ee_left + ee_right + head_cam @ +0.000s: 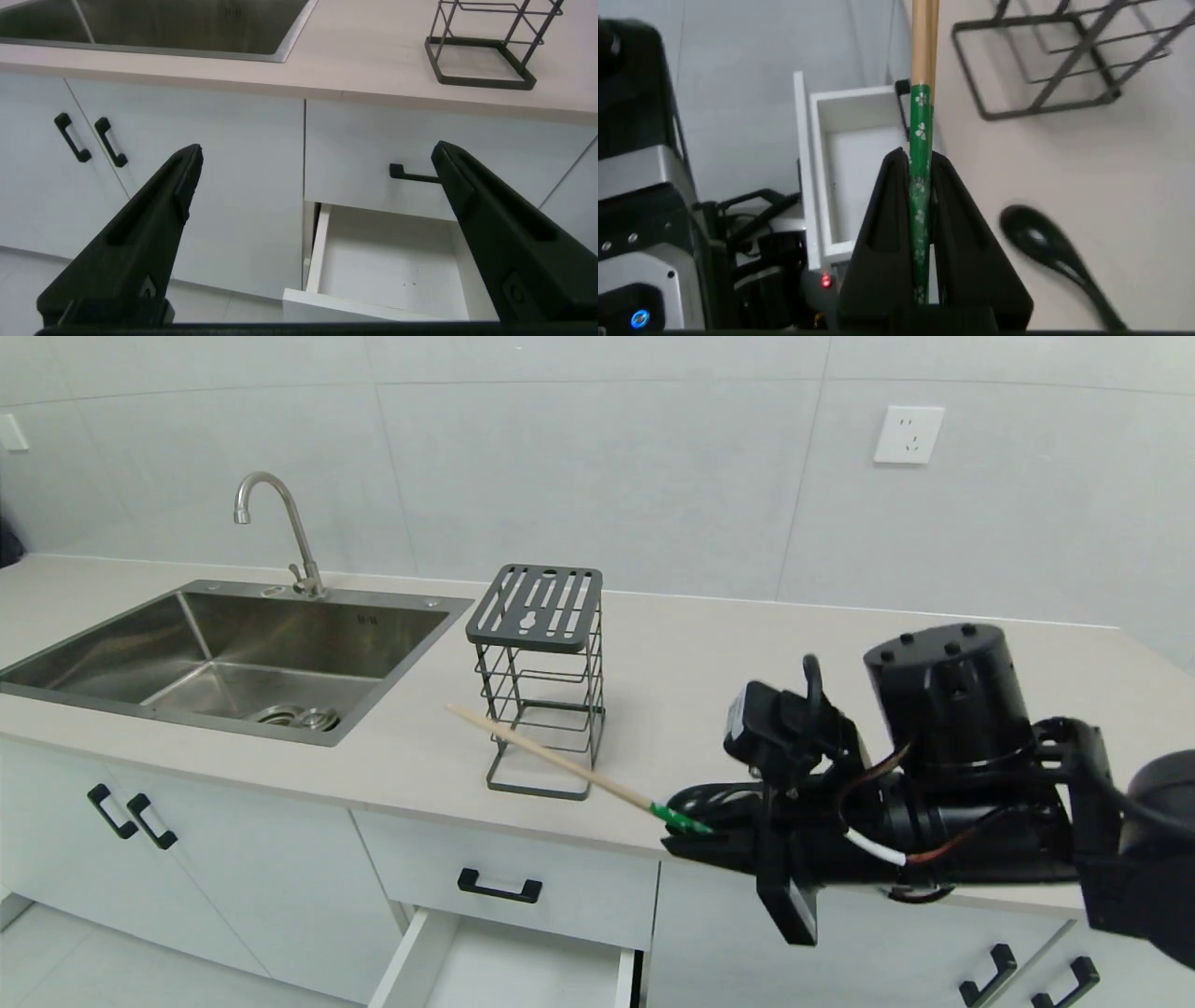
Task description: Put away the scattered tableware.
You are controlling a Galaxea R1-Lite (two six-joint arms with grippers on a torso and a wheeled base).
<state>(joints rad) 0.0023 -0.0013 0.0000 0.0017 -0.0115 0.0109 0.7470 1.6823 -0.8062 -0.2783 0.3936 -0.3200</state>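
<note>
- Pair of chopsticks of pale wood is sitting clamped at its green-patterned end in the right pincer, whose two fingers are pressing on it from both sides.
- Its bare end is pointing left, crossing in front of the lower part of the wire rack.
- That pincer is hanging over the near edge of the desk, right of the rack.
- Left pincer is hanging with its fingers spread wide, gripping nothing, in front of the white cabinets, higher than the desk top.
- Drawer under the rack is standing pulled out, its white inside showing.
- Black spoon is lying flat on the desk, near the right pincer.
- Sink with its faucet is sitting in the desk, left of the rack.
</note>
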